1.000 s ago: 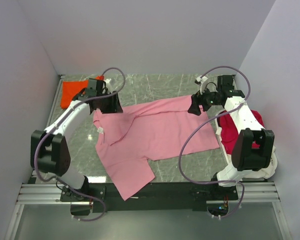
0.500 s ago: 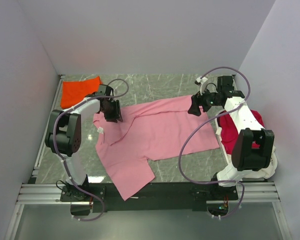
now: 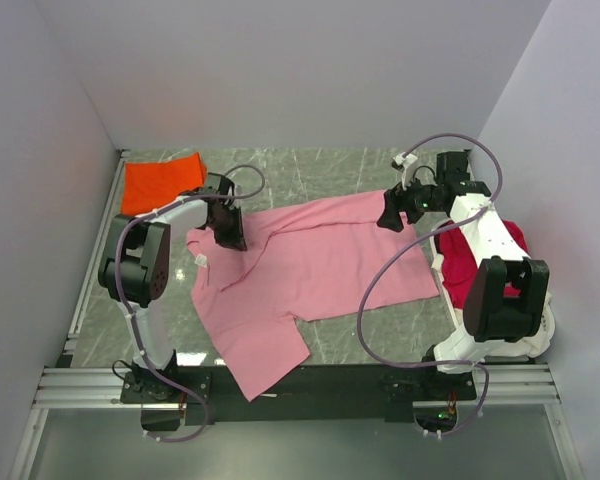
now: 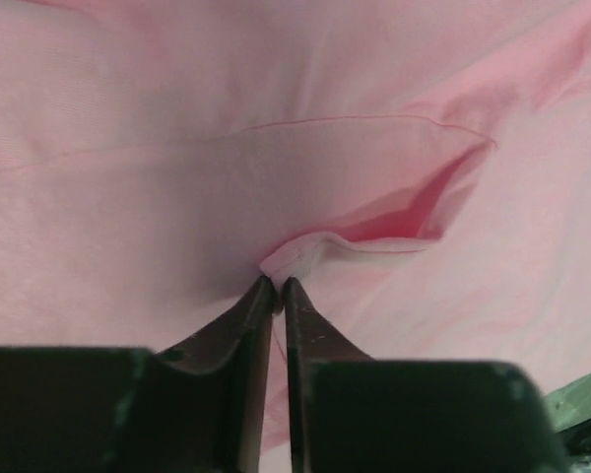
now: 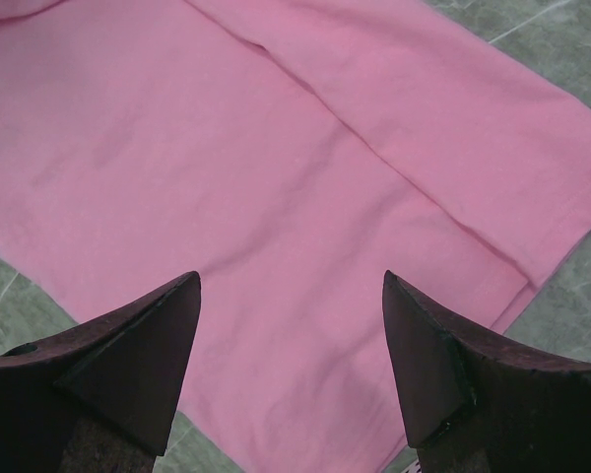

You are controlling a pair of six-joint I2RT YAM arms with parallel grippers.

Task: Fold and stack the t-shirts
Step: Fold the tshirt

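A light pink t-shirt (image 3: 310, 270) lies spread over the middle of the green marble table, one part hanging toward the near edge. My left gripper (image 3: 230, 232) is shut on a pinched fold of the pink shirt (image 4: 305, 246) at its upper left, near the collar. My right gripper (image 3: 390, 215) is open just above the shirt's upper right sleeve (image 5: 276, 197), holding nothing. A bright orange-red folded t-shirt (image 3: 160, 183) lies at the back left. A crimson t-shirt (image 3: 480, 262) lies bunched at the right, partly under my right arm. A cream cloth shows under the crimson one.
White walls close in the table (image 3: 310, 170) at the back and on both sides. A black rail (image 3: 310, 385) runs along the near edge by the arm bases. Purple cables loop from both arms over the table.
My left gripper has moved down onto the shirt and closed on it. The right arm has barely moved.
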